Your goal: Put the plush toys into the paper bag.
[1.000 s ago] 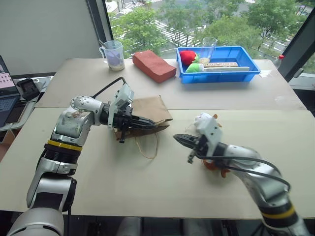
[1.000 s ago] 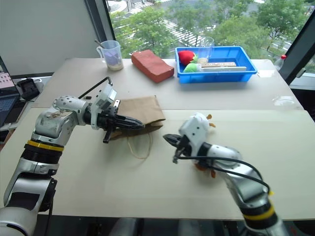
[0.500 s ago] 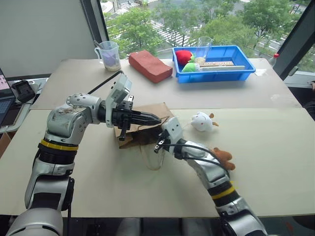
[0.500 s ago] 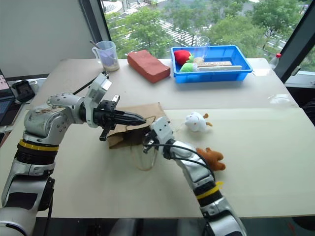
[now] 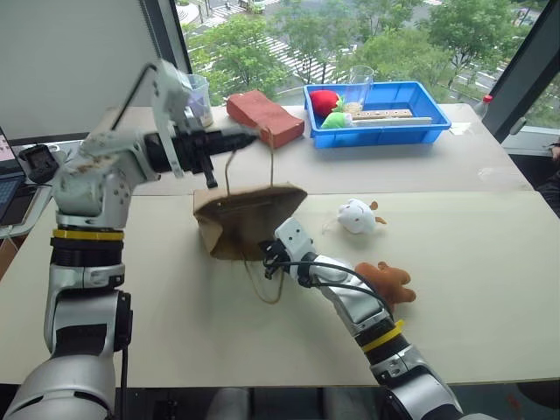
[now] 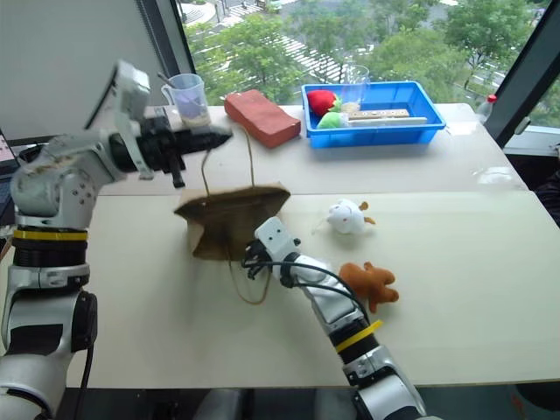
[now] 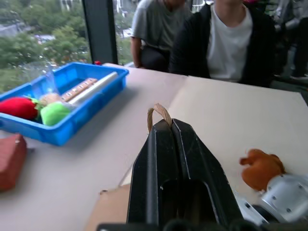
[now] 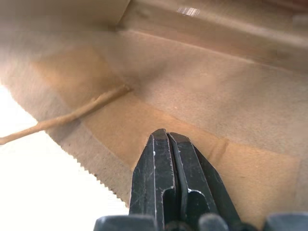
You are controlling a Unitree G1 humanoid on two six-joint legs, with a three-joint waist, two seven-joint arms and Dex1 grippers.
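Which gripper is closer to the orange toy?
Right. The right gripper is at the paper bag, beside the orange toy; the left gripper holds the handle above.

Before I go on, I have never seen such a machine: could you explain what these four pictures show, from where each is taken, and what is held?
It is a humanoid robot with two arms, each ending in a two-finger pincer. Two pictures look down from its head; the other two look along each wrist. The left pincer is shut on a twine handle, pulling it up to open the paper bag on the table. The right pincer, shut, pushes into the bag's open mouth. Beside it lie the white plush toy and the orange-brown plush toy. Farther back stand a blue tray, a reddish block and a measuring cup.
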